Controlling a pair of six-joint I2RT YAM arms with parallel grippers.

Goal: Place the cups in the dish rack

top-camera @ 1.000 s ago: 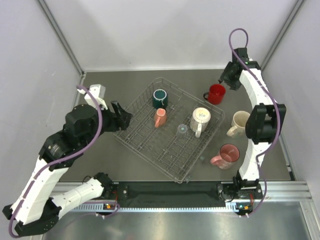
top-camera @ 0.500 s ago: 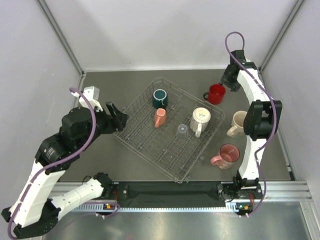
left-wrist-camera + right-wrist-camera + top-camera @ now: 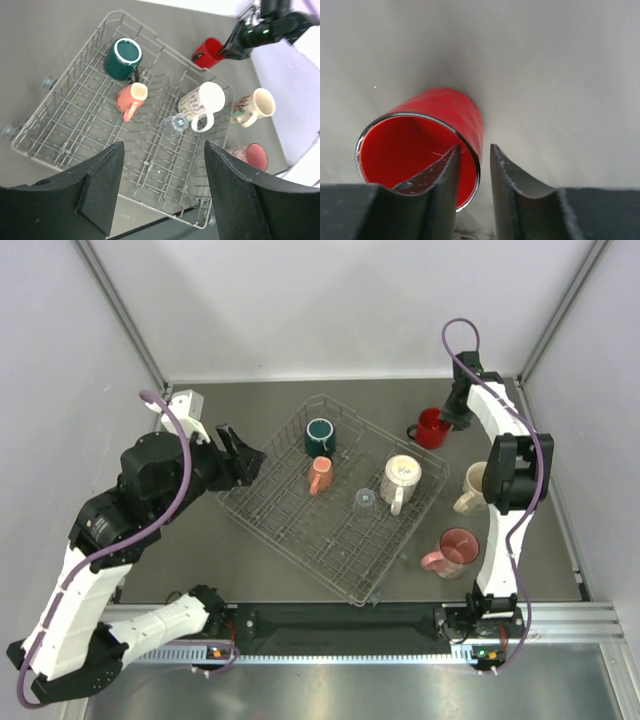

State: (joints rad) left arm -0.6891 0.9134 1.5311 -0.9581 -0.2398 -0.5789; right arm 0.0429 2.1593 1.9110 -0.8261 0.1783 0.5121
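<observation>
The red cup (image 3: 433,427) (image 3: 440,107) stands upright on the table, just right of the dish rack (image 3: 290,540) (image 3: 60,150). My right gripper (image 3: 455,418) (image 3: 475,147) straddles its rim, one finger inside and one outside, with a thin gap on each side of the wall. My left gripper (image 3: 245,455) (image 3: 162,146) hangs wide open over the rack's left edge, holding nothing. In the rack sit a dark teal cup (image 3: 320,435), a small salmon cup (image 3: 320,475), a clear glass one (image 3: 364,500) and a cream printed one (image 3: 400,478).
A cream cup (image 3: 478,485) and a pink cup (image 3: 455,550) lie on the table right of the rack, beside the right arm's forearm. White walls close in on the table's left, back and right.
My right gripper has come down over the red cup's rim and its jaws have narrowed around the wall. The left arm has shifted slightly toward the back, still open.
</observation>
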